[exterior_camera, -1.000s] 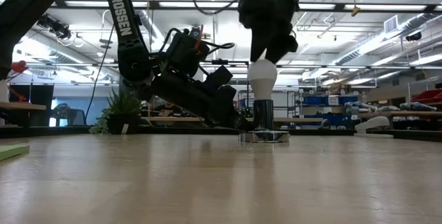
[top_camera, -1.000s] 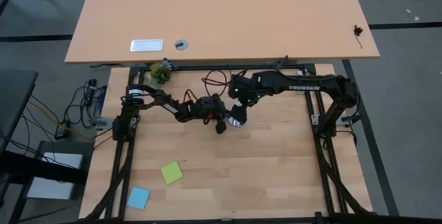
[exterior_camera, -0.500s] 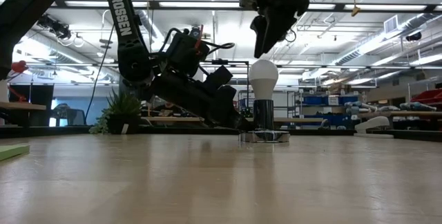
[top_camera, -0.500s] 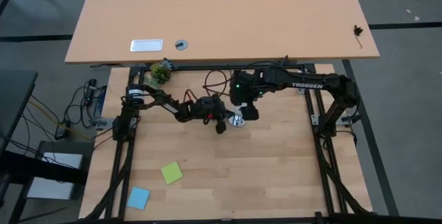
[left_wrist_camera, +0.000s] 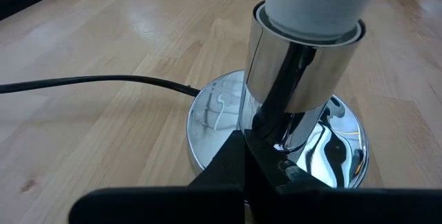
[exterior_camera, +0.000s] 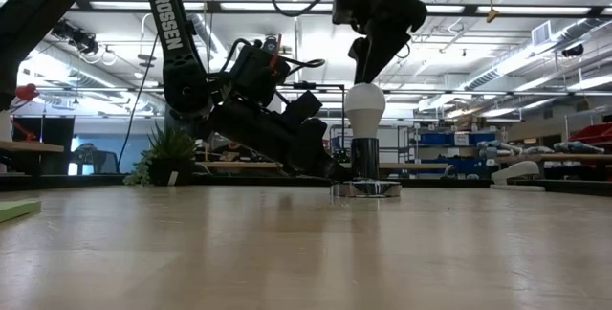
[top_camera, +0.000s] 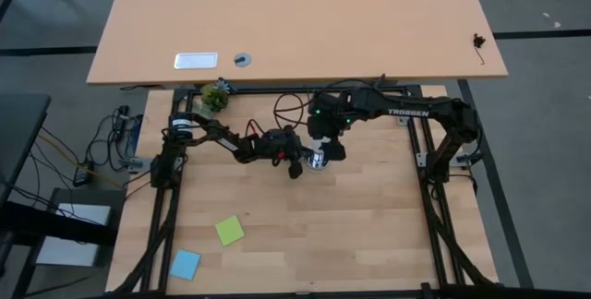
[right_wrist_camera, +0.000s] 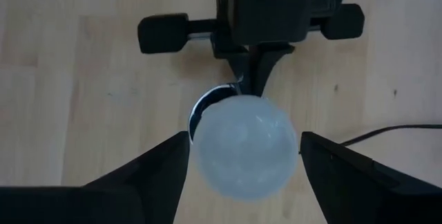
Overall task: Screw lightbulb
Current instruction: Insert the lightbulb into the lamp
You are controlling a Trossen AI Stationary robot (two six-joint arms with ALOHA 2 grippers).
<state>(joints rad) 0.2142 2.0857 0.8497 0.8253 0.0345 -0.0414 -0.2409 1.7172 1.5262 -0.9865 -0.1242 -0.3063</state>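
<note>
1. Frosted white glass is what you are handling: the lightbulb (exterior_camera: 364, 109) stands upright in the chrome socket (left_wrist_camera: 302, 72), whose round base disc (left_wrist_camera: 214, 124) sits on the bench toward its far edge, about midway between the left and right edges.

2. Your right gripper (right_wrist_camera: 242, 156) hangs straight above the bulb, fingers (right_wrist_camera: 148, 169) spread apart with one on each side of the dome. In the right wrist view a gap shows on both sides, so nothing is gripped yet.

3. Your left gripper (left_wrist_camera: 245, 158) is low on the bench, jaws together, its tip pressed against the foot of the socket stem. You can read that as bracing the fixture while the bulb is turned.

4. Expect the bulb to be light, rigid and brittle. The smooth frosted surface will likely slip under hard pads, and a thin glass shell can crack if squeezed too firmly.

5. Take hold around the widest part of the dome, fingers opposite each other and centred over the bulb's axis. An off-centre grip would probably tilt the thread in the socket.

6. How far the metal base is already threaded cannot be seen; the socket collar hides it. Judge the step as a regrasp between turns, with more twisting probably needed.

7. Watch the black cord (left_wrist_camera: 97, 82) running off from the disc; the light base may spin if the left gripper loses contact.
</note>
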